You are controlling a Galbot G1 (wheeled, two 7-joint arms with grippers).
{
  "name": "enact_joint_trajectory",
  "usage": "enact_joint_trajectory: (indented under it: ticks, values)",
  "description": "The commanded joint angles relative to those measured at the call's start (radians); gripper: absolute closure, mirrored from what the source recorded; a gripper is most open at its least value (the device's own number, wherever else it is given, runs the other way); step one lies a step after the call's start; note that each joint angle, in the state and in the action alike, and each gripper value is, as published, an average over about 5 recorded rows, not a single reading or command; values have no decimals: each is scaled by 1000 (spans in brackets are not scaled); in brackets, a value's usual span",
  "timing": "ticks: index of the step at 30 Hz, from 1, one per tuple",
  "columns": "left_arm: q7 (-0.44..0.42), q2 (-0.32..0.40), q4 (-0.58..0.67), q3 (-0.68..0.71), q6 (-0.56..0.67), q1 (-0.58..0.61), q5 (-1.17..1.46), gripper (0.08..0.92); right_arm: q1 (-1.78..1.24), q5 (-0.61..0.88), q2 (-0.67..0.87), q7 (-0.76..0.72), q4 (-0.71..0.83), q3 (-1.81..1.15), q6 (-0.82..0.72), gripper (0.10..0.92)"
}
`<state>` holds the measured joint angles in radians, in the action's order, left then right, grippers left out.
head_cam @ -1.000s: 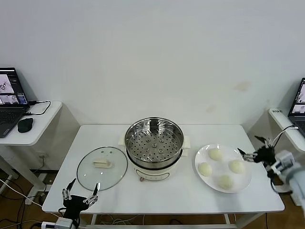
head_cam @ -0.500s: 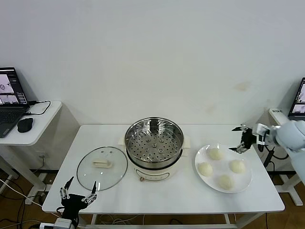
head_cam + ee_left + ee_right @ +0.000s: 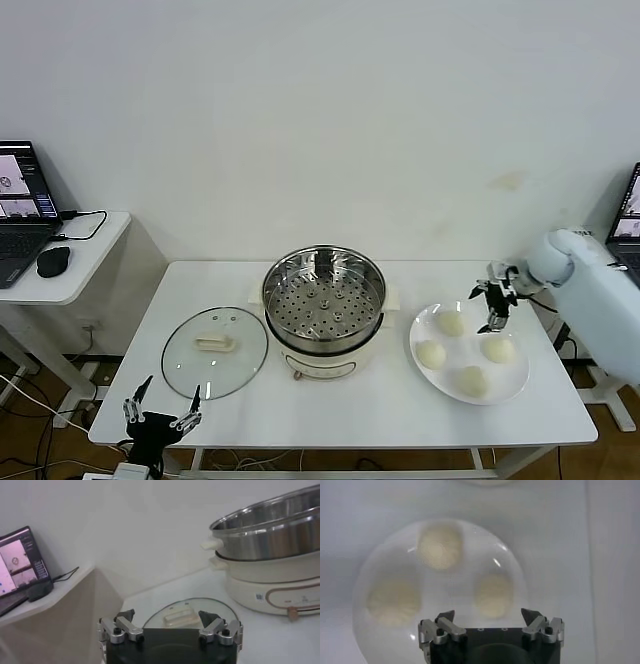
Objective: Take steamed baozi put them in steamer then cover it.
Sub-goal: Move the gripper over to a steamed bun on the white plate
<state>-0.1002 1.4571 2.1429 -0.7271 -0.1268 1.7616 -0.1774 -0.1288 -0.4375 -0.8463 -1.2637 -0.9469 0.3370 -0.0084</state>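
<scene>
Several cream-white steamed baozi (image 3: pixel 452 322) lie on a white plate (image 3: pixel 463 350) at the table's right. My right gripper (image 3: pixel 486 306) hovers open over the plate's far side, between two buns, with nothing in it. The right wrist view shows three baozi (image 3: pixel 493 595) beneath the open right gripper (image 3: pixel 489 616). The steel steamer (image 3: pixel 323 310) stands uncovered mid-table, its perforated tray bare. The glass cover (image 3: pixel 214 350) lies flat to its left. My left gripper (image 3: pixel 160 412) hangs open above the table's front left edge; its own view shows the cover (image 3: pixel 190 615) and the steamer (image 3: pixel 270 560).
A side table (image 3: pixel 85 270) on the left carries a laptop (image 3: pixel 22 215) and a mouse (image 3: pixel 52 262). Another laptop (image 3: pixel 628 205) sits at the far right. A white wall runs close behind the table.
My right arm has swung in from beyond the table's right edge to above the plate. The left gripper has barely moved. Both grippers stay open.
</scene>
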Motion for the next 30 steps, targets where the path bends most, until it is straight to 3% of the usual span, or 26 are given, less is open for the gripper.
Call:
enact_joint_trajectory:
  ticks: [1,15,30]
  values:
    - [1,3,-2,1,1,3,-2,177,62,-96,-82,-13,142,55,57,202]
    - [4,12,-25,16,9,8,-11,177,42,-101,-173,142,235,10,53,203]
    - [5,10,-35,22,10,9,-11,177,21,-129,-194,145,261,-8,54,202]
